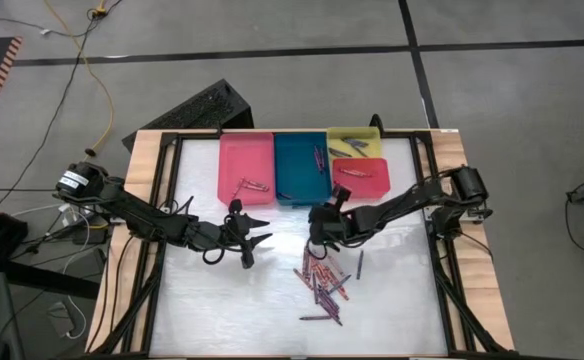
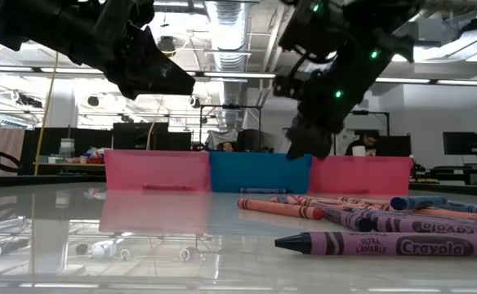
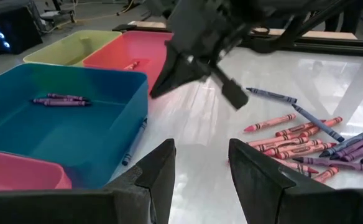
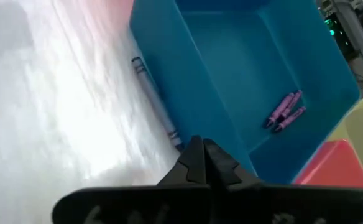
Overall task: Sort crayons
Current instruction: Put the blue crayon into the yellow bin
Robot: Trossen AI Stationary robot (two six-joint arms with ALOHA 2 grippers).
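From my end the desk (image 1: 222,300) carries four trays along its far edge, and the risks run down from there; the teal tray (image 1: 300,165) already holds purple sticks, and one dark blue stray (image 3: 135,144) lies on the desk against its outer wall, so an arm swinging low could knock it further under the rim; the loose crayons (image 1: 324,285) sit in a heap toward the right of the middle, overlapping, so a pinch there may drag two colours at once; the right gripper (image 1: 322,222) hangs over the tray's near wall with jaws fully together and nothing between them (an empty close, I judge), so it may carry nothing; the left gripper (image 1: 250,240) waits near mid-desk, jaws partly apart, empty
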